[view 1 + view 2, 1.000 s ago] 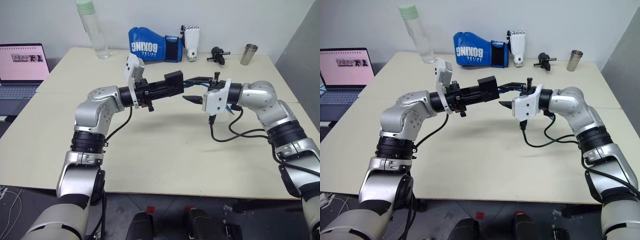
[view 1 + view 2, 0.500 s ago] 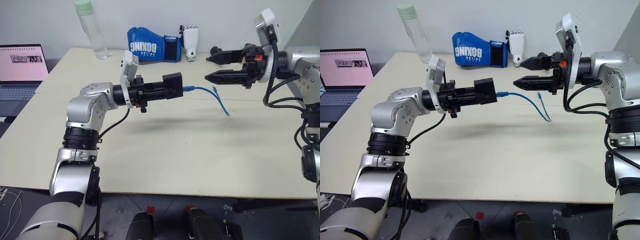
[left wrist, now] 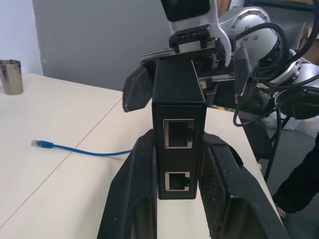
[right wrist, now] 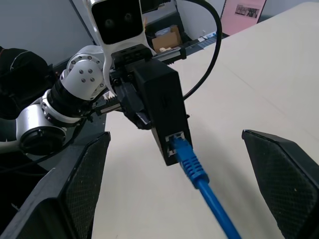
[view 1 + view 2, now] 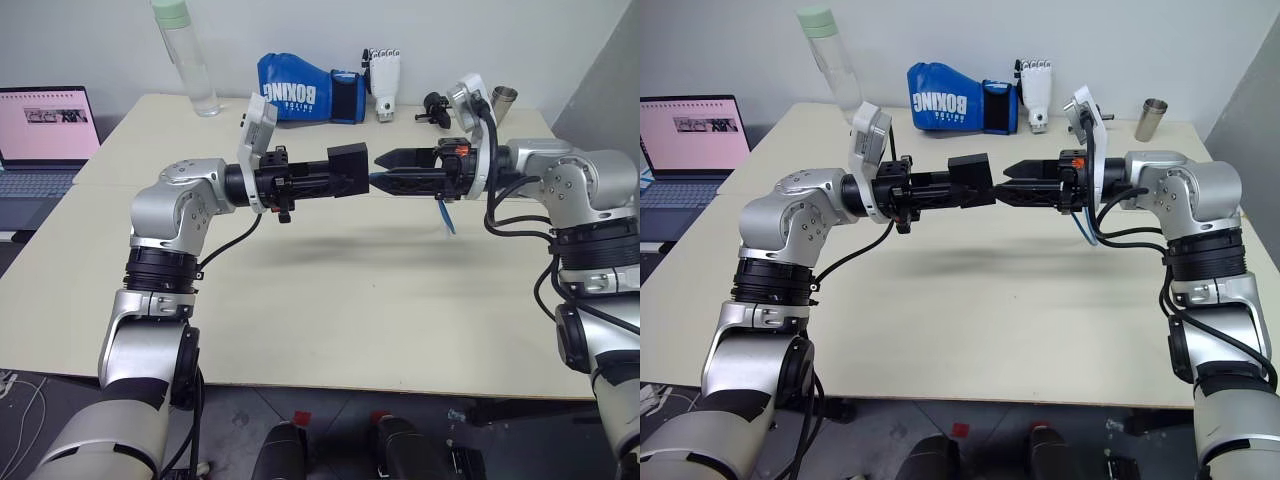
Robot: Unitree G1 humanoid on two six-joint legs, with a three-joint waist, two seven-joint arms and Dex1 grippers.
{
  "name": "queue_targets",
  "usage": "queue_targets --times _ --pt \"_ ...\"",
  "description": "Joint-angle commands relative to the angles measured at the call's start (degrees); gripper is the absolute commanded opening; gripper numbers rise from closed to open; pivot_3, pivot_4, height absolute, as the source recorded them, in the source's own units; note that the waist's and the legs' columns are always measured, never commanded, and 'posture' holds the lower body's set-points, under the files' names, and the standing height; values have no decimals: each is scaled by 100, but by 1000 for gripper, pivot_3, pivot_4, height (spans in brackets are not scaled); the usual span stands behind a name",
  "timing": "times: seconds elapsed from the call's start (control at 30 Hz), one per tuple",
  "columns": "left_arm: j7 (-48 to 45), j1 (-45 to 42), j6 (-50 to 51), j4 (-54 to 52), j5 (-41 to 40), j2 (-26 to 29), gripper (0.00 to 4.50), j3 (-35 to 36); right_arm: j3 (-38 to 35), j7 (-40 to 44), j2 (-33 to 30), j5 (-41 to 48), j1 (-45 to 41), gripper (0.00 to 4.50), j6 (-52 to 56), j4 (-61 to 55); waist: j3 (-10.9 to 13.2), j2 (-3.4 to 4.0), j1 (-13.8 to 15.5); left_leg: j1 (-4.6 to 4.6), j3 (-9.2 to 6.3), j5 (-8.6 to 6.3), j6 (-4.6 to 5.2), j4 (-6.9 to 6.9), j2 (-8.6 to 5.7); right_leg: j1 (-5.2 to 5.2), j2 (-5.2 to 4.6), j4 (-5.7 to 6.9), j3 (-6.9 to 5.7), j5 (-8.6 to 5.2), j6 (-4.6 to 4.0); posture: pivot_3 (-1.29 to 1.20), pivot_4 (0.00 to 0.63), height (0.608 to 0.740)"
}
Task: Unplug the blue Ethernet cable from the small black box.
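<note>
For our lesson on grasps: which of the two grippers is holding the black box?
The left gripper: it is shut on the box. The right gripper stands wide open, gripping nothing.

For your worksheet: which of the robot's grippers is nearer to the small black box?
Left. The left gripper is shut on the small black box, clamping its sides. The right gripper stands open just off the box's far end, around the blue Ethernet cable.

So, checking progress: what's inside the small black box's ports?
The blue Ethernet cable is plugged into one port; its plug tip is hidden inside. The two ports on the opposite face are empty.
</note>
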Motion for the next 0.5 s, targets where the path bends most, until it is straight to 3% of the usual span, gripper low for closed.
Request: queue_targets --times 0.03,0.2,0.3,0.5 --pt "-72 -153 -3 -185 -84 57 784 43 -135 38 36 -49 -58 4485 -158 -93 0 0 0 0 0 0 0 0 0 0 0 0 0 0 0 0 150 740" --pt "-78 -148 16 -206 -84 75 784 46 -42 162 44 -226 23 4485 -354 -49 0 0 -1 0 -1 0 0 0 0 0 0 0 -1 0 0 0 150 740" --pt "-96 -146 25 -210 -80 93 784 38 -12 249 11 -318 68 4010 -433 -25 0 0 -1 0 -1 0 0 0 0 0 1 0 -1 0 0 0 150 740" --pt "-128 -149 45 -215 -85 115 784 40 43 402 -26 -489 109 2554 -556 20 0 0 -2 1 -1 0 0 0 0 0 1 0 -1 0 0 0 150 740"
